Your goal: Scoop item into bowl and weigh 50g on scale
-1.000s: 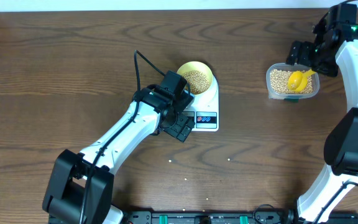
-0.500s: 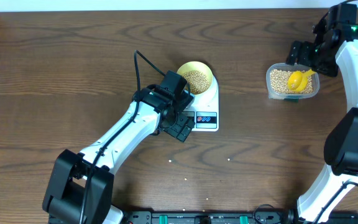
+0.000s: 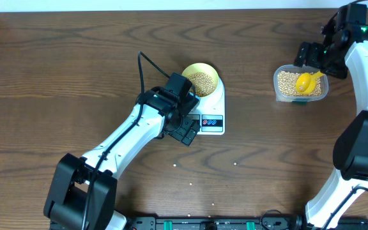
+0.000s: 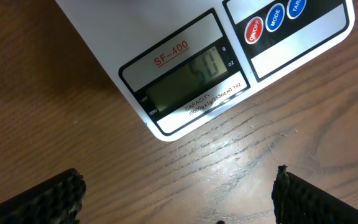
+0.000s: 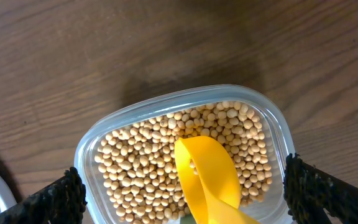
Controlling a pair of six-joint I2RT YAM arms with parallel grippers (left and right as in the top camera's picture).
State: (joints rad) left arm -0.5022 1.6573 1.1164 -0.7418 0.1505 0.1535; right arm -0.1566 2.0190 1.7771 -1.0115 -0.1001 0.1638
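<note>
bowl (image 3: 213, 72) of beans (image 3: 200, 82) on scale (image 3: 213, 121) mid-table, left gripper (image 4: 176, 194) wide open, empty, at scale's near-left corner, right gripper (image 5: 183, 198) wide open, empty, over tub (image 3: 278, 84) holding scoop (image 3: 307, 82), far right

From my seat, the overhead view shows a dark brown wood-grain counter (image 3: 56, 76) filling nearly the whole frame. A pale strip (image 3: 139, 5) runs along its far edge and a black rail (image 3: 190, 225) with small green parts sits along the near edge. Toward the right side stands a clear plastic tub (image 3: 276, 83), rectangular with rounded corners. A yellow scoop (image 3: 308, 83) lies inside it, toward its right half. On the right wrist view I see the tub (image 5: 104, 134) close up, its rim glossy and translucent. The scoop (image 5: 207, 177) shows there hollow side up, running off the bottom edge of the picture.
</note>
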